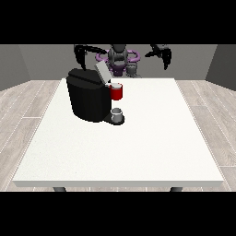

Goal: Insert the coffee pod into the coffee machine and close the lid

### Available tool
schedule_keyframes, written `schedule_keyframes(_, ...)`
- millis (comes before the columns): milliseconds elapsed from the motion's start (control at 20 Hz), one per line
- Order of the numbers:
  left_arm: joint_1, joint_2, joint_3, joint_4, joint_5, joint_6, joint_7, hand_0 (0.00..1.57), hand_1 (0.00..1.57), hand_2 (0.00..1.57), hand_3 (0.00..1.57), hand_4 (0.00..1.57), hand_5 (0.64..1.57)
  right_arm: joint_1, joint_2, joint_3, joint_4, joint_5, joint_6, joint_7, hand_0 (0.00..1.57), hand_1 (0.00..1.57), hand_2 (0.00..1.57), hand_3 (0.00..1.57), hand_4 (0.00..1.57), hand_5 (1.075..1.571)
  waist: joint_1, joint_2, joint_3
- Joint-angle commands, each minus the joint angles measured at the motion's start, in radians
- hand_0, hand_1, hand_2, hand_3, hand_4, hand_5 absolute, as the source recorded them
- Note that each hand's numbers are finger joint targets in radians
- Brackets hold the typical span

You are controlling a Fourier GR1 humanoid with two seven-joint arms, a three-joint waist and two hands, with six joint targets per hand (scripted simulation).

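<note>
Front view: both hands hang raised behind the white bench (138, 152), touching nothing; whether the hand at the view's left (81, 56) or the hand at the view's right (165, 56) is curled cannot be told. Coffee machine (87, 99) stands lid (103, 72) up, red pod holder (116, 91) at its front

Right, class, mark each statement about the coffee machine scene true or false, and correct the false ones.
1. The coffee machine stands on the white table. True.
2. The machine's lid is shut flat. False: it is raised and tilted up.
3. A small grey cup sits at the base of the machine. True.
4. The hand at the view's right is touching the machine. False: it is raised, well away from it.
5. The red part at the machine's front is above the grey cup. True.
6. The hand at the view's left rests on the table. False: it hangs above the machine.
</note>
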Motion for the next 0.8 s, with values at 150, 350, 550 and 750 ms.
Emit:
schedule_keyframes(150,0.047,0.048,0.003,-0.173,0.054,-0.023,0.058,0.00,0.00,0.00,0.00,0.35,1.571,-0.083,-0.010,0.011,0.077,0.006,0.010,-0.052,0.00,0.00,0.00,0.00,0.00,1.571,-0.003,0.098,-0.0002)
schedule_keyframes(350,0.072,0.031,-0.018,-0.254,0.087,-0.029,0.099,0.00,0.00,0.00,0.00,0.34,1.571,-0.091,0.027,0.051,0.108,0.039,-0.003,-0.116,0.00,0.00,0.00,0.00,0.00,1.571,-0.002,0.115,-0.0001)
schedule_keyframes(550,0.072,0.060,0.009,-0.264,0.094,-0.003,0.072,0.00,0.00,0.00,0.00,0.37,1.571,-0.125,0.041,0.068,0.110,0.037,0.008,-0.131,0.00,0.00,0.00,0.00,0.00,1.571,-0.038,0.157,-0.0002)
schedule_keyframes(750,0.154,0.062,-0.014,-0.337,0.088,0.002,0.060,0.00,0.00,0.00,0.00,0.37,1.571,-0.157,0.033,0.054,0.135,0.032,0.001,-0.135,0.00,0.00,0.00,0.00,0.08,1.571,-0.021,0.156,-0.0002)
